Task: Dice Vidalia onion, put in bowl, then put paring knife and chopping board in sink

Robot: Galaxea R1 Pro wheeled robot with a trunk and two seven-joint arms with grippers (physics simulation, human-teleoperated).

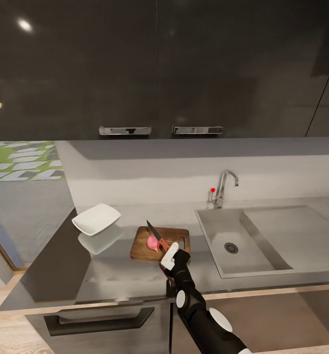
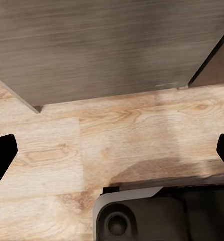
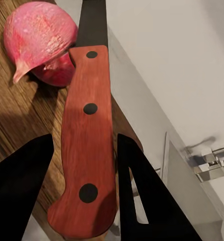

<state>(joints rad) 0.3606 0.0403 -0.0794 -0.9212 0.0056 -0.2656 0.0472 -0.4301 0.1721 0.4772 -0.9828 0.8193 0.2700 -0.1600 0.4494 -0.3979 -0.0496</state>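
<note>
Between the fingers of the right end effector [image 3: 84, 165] the paring knife [image 3: 87, 150] is pinched by its red handle, blade ahead beside the onion [image 1: 154, 242] on the chopping board [image 1: 176, 235], so cuts are best pressed straight down, clear of the surface [image 1: 115, 275].

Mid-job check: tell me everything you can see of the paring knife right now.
The paring knife, a small knife with a reddish-brown wooden handle bearing three dark rivets and a short dark pointed blade, is held between the black fingers of the right gripper. Its blade angles up over the dark brown wooden chopping board, running close beside the pink onion, already cut in two; actual contact cannot be told.
</note>
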